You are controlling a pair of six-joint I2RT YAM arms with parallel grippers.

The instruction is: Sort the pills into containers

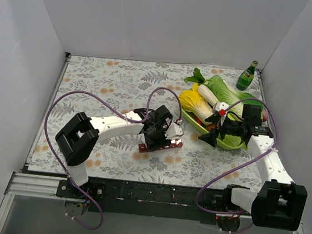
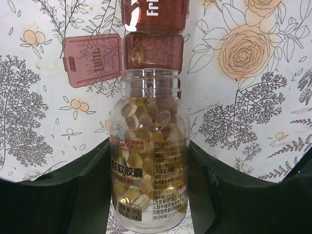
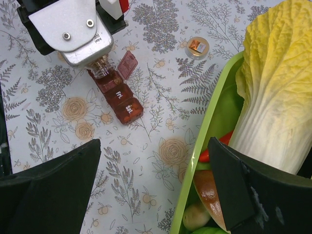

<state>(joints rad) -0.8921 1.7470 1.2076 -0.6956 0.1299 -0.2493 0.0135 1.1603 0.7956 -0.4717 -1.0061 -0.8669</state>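
My left gripper (image 2: pixel 148 195) is shut on a small clear jar (image 2: pixel 149 161) with its lid off, and amber pills (image 2: pixel 145 139) fill it. The jar's mouth points at the dark-red containers (image 2: pixel 154 29), a strip of joined compartments. The compartment at the mouth (image 2: pixel 155 51) has its flap (image 2: pixel 92 59) swung open, and one pill (image 2: pixel 138 55) lies inside. From above, the left gripper (image 1: pixel 163 130) hangs over the containers (image 1: pixel 159 145). My right gripper (image 3: pixel 153 185) is open and holds nothing, straddling the green tray's rim to the right of the containers (image 3: pixel 119 95).
A long green tray (image 3: pixel 210 126) with a napa cabbage (image 3: pixel 278 83) and other vegetables lies on the right. The gold jar lid (image 3: pixel 198 47) rests on the floral cloth near the tray. A green bottle (image 1: pixel 247 75) stands at the back right corner.
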